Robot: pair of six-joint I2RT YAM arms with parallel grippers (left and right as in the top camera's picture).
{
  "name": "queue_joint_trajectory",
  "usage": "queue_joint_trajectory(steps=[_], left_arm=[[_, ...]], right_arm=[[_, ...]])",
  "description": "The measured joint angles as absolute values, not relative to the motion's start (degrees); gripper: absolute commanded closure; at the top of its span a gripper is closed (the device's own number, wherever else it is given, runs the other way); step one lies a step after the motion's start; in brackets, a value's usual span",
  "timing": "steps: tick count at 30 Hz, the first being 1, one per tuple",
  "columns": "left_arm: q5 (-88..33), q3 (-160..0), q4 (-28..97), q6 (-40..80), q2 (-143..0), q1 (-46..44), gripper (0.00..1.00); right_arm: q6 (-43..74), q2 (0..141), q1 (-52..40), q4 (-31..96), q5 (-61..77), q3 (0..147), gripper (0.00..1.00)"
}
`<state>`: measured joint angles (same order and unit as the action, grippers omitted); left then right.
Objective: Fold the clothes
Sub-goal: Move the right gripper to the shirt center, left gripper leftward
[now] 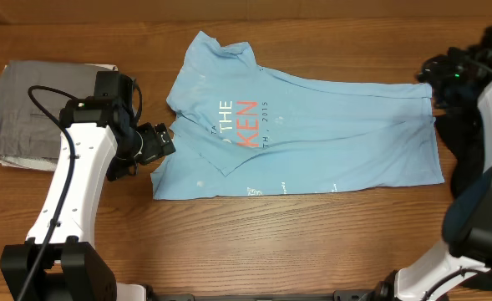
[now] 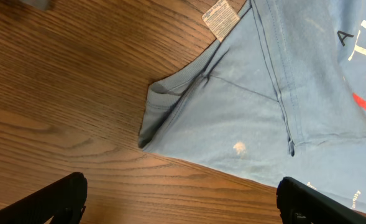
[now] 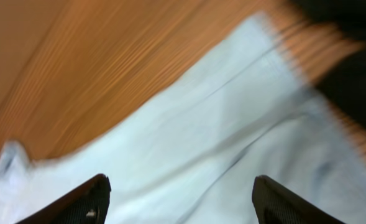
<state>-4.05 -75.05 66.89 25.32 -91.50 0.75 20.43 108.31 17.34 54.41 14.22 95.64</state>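
T-shirt (image 1: 312,134): spread on the worktop (image 1: 312,251), middle, collar end to the left, hem to the right.
Folded cloth (image 1: 37,113): on the worktop at the far left, apart from the T-shirt.
Left gripper (image 1: 158,144): between those two, just beside the T-shirt's left edge.
Right gripper (image 3: 179,205): over the T-shirt's right end.
Bundle of fabric (image 1: 467,159), possibly: right of the hem, at the worktop's right edge.

The T-shirt (image 3: 207,143) is blurred in the right wrist view.
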Motion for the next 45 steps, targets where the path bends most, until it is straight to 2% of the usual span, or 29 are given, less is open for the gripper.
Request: queue_joint_trajectory(steps=[1,9,10,18,20,24,28,32,41,45], left_arm=[[-4.08,-75.05,66.89,25.32,-91.50,0.75,0.00],[-4.08,-75.05,66.89,25.32,-91.50,0.75,0.00],[-4.08,-75.05,66.89,25.32,-91.50,0.75,0.00],[-4.05,-75.05,66.89,25.32,-91.50,0.75,0.00],[-4.05,-75.05,66.92,25.32,-91.50,0.75,0.00],[-4.05,-75.05,66.89,25.32,-91.50,0.75,0.00],[-4.05,-75.05,66.89,25.32,-91.50,0.75,0.00],[-4.08,-75.05,65.89,25.32,-91.50,0.75,0.00],[-3.84,-75.02,58.24,24.80,-91.50,0.97,0.00],[-5.37,-75.02,56.97,26.55,-91.50,4.78,0.00]], right_arm=[[19.70,107.77,15.64,55.53,15.05,95.68,0.27],[16.75,107.63,-1.67,58.89,19.55,89.76,0.94],[16.88,107.63,-3.66,58.02,19.73,88.47,0.96],[15.07,107.63,-18.70,55.92,21.02,81.38,0.96],[12.91,107.63,-21.98,56.05,20.78,80.18,0.93],[10.37,107.63,-27.83,55.68,18.33,79.53,0.82],[9.15,107.63,-32.80,51.79,15.18,79.46,0.63],[8.03,107.63,-36.97,46.61,11.92,79.44,0.51],[5.50,107.63,-44.21,41.36,5.52,79.42,0.51],[4.99,107.63,-45.50,39.05,3.51,79.05,0.52]])
